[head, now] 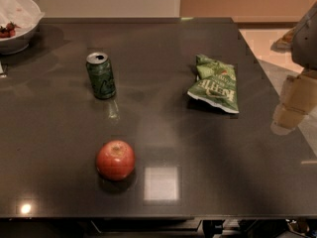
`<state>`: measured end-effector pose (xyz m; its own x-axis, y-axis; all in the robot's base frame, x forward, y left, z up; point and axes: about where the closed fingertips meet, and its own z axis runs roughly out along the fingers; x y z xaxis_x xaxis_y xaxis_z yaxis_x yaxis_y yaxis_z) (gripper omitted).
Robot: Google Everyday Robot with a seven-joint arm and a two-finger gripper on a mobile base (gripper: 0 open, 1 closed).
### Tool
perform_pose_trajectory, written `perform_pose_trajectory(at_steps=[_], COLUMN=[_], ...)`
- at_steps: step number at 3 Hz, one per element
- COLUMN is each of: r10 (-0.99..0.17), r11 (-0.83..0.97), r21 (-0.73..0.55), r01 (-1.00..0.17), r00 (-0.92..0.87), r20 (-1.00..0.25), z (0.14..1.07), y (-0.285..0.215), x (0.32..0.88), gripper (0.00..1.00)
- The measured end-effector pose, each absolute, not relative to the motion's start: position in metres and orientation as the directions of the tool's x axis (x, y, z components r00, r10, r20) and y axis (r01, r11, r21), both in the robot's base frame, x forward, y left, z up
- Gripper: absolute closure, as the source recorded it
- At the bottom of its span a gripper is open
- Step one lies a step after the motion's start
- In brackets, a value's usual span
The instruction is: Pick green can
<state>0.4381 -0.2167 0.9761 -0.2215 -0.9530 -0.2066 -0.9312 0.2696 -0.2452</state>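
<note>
The green can (101, 75) stands upright on the dark table (198, 148), left of the middle and toward the back. It is dark green with a silver top and pale markings. My gripper (292, 108) hangs at the far right edge of the view, above the table's right side, far from the can and holding nothing that I can see. Part of the arm above it is cut off by the frame.
A red apple (115, 159) lies in front of the can, nearer the table's front edge. A crinkled green chip bag (215, 85) lies right of the middle. A white bowl (17, 21) with red bits sits at the back left corner.
</note>
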Motion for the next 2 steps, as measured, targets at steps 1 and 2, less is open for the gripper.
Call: perform_pose_trajectory(at_steps=[1, 2], r10=[-0.953, -0.959], r11=[0.269, 0.222], r21=[-0.245, -0.228], r01=[-0.931, -0.948], r00=[-0.221, -0.170], r20=[-0.207, -0.227], z=[0.976, 0.977], y=[-0.216, -0.202], x=[0.438, 0.444], gripper=[0.00, 0.00])
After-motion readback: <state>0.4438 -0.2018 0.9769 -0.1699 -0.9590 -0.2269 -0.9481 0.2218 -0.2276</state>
